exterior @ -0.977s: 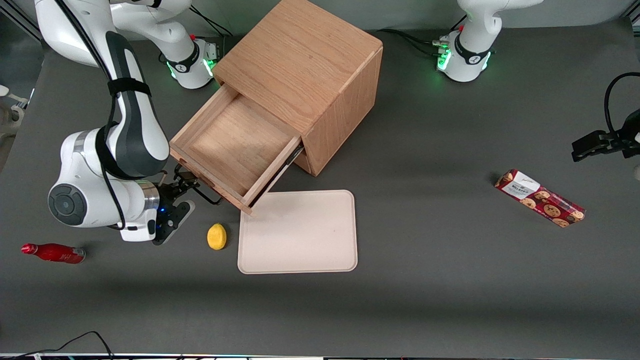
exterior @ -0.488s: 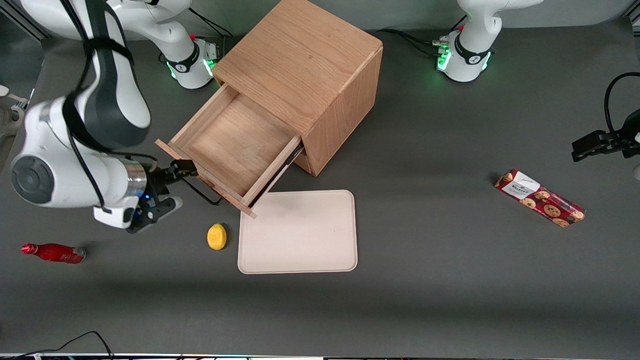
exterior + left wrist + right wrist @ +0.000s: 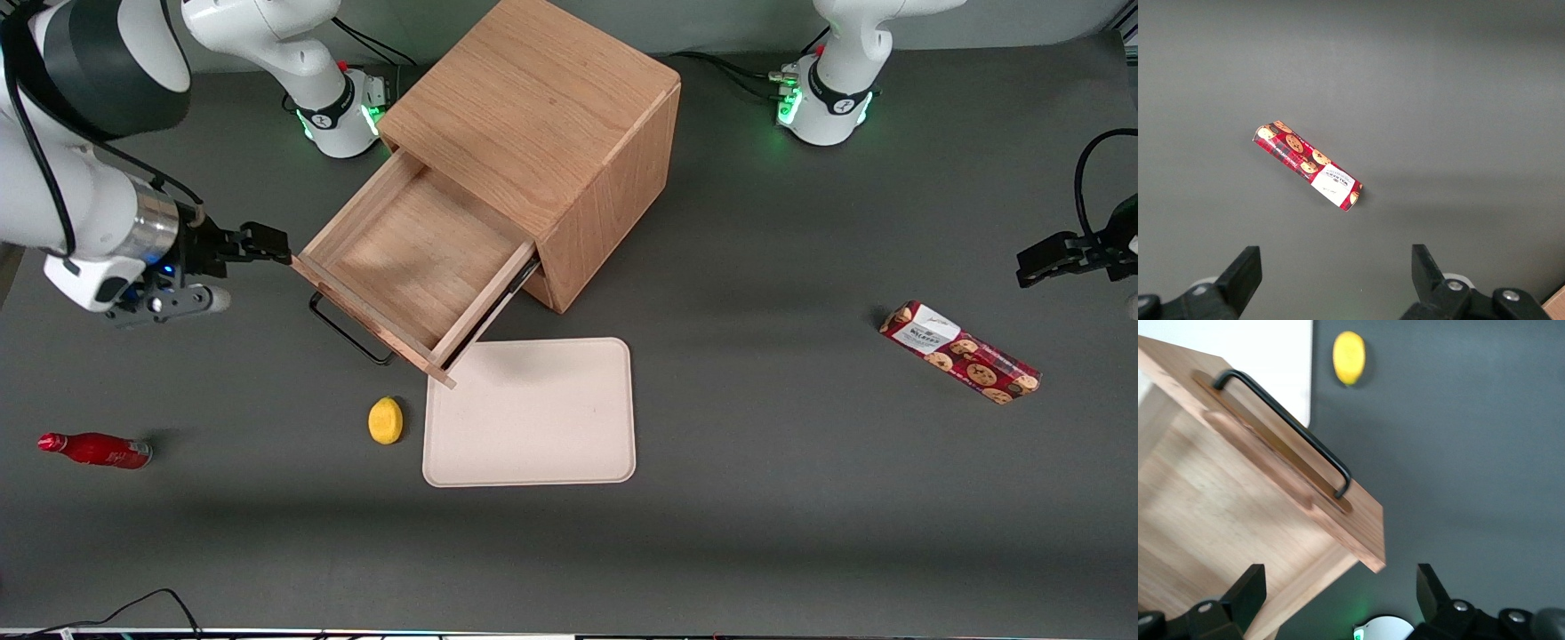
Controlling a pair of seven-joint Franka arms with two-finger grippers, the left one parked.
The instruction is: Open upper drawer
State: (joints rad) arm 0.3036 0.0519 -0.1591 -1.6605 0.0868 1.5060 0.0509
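Spread wide and gripping nothing, my claw (image 3: 258, 244) hangs clear of the upper drawer (image 3: 413, 267) — off its front corner toward my own arm's end of the table. That drawer stands pulled well out of the cabinet (image 3: 542, 133), tray bare. Its black handle (image 3: 1288, 430) runs along the front, lower than my fingers (image 3: 1238, 597) and nearer the front camera — the pull looks done, I'd say.

The upper drawer (image 3: 418, 262) stands pulled well out of the oak cabinet (image 3: 542, 116), toward the table's working-arm end; its shallow light-wood tray seems empty, black wire handle (image 3: 348, 336) free.
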